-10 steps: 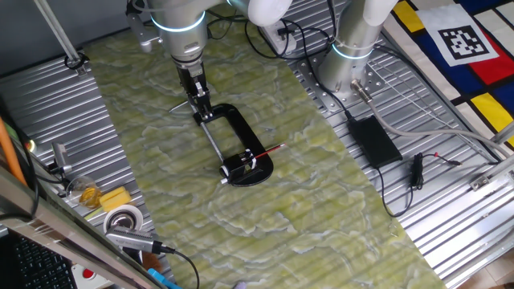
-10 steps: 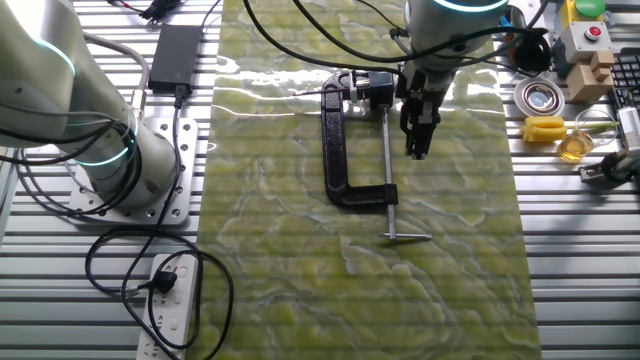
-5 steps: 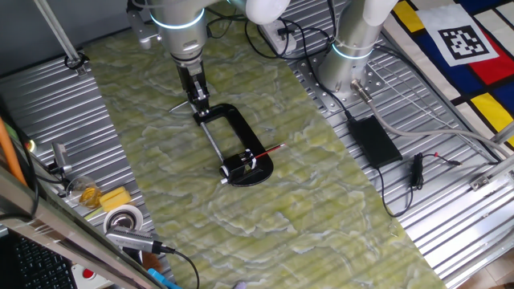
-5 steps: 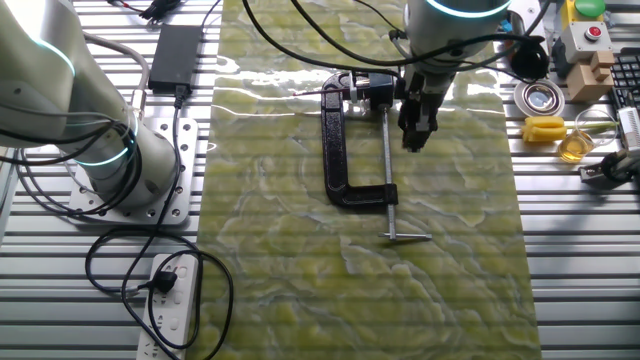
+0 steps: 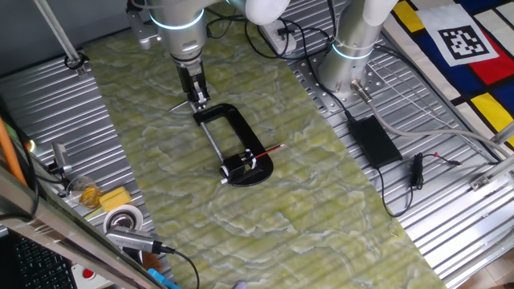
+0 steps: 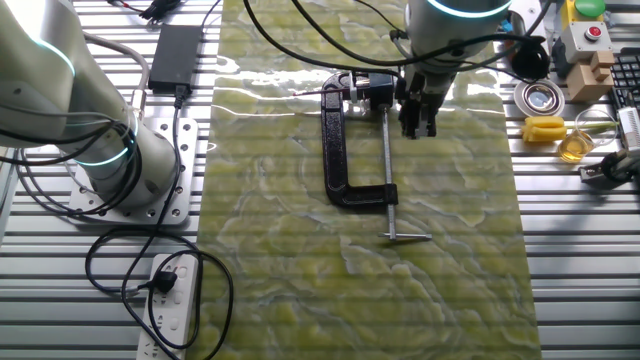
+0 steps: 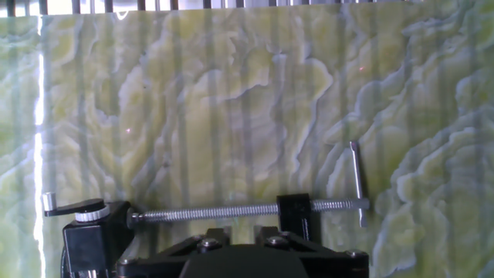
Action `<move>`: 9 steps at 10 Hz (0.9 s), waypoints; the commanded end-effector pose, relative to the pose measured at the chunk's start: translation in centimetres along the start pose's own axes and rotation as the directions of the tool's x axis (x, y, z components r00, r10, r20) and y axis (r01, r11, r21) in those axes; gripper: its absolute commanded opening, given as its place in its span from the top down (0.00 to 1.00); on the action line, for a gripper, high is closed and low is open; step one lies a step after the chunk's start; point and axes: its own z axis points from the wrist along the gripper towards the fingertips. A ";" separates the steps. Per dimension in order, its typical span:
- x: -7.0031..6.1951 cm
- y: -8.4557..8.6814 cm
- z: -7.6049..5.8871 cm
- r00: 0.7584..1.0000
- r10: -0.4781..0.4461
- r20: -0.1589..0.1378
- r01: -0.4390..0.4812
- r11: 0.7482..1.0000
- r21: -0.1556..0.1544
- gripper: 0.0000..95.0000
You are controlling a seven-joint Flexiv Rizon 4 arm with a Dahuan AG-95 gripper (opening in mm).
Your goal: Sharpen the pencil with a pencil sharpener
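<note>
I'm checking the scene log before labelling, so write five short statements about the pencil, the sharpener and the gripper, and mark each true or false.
1. The pencil sticks out of the pencil sharpener at its oval base end. True.
2. The gripper holds the pencil. False: it holds nothing and hangs above the mat, apart from the pencil.
3. The gripper is beside the sharpener's silver rod. True.
4. The power brick lies on the green mat. False: it lies on the ribbed metal table beside the mat.
5. The sharpener stands upright on its base. False: it lies flat on the mat.
</note>
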 end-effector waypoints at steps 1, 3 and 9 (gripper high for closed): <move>0.0 0.0 0.0 1.000 -0.003 -0.001 0.003 1.000 0.000 1.00; 0.0 0.0 0.0 1.000 -0.010 0.001 0.010 1.000 -0.002 1.00; 0.0 0.0 0.0 1.000 0.008 0.027 -0.008 1.000 0.003 1.00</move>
